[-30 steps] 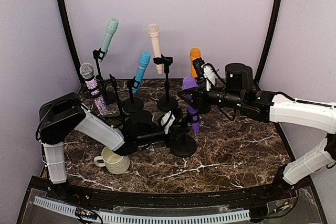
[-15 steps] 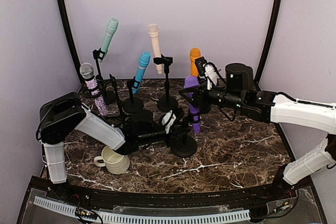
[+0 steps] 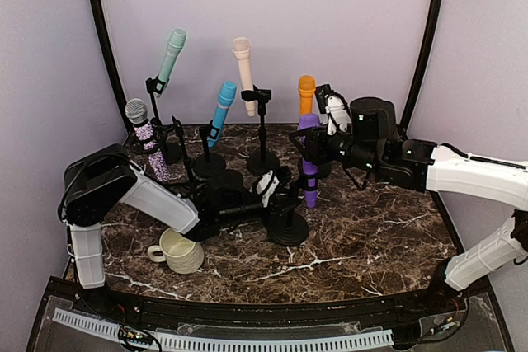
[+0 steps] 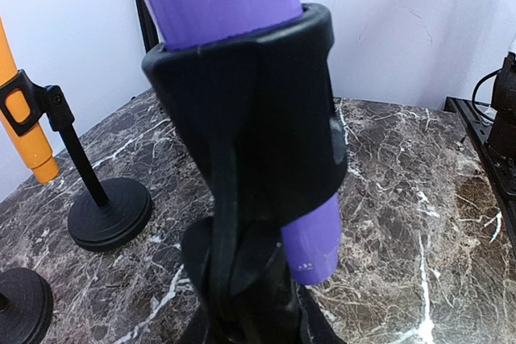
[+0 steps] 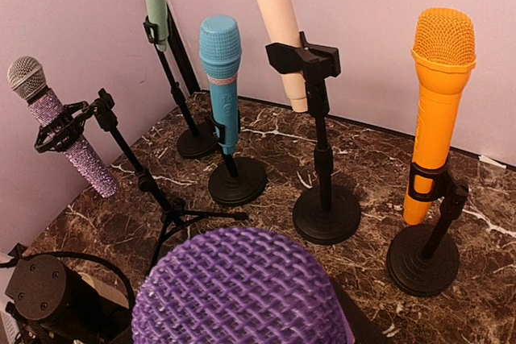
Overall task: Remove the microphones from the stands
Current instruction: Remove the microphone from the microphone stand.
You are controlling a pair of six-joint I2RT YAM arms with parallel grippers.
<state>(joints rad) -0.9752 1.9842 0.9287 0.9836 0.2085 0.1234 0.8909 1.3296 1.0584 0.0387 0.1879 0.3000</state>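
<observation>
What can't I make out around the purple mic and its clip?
Left pincer: fingers cut off below the left wrist view; top view too dark to show its grip.
Right pincer: fingers hidden in the right wrist view behind the head of the purple microphone.

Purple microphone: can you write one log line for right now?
right gripper: shut on purple mesh-headed microphone | left gripper: shut on black round-based stand | microphone: in black plastic clip | removal: not done
</observation>
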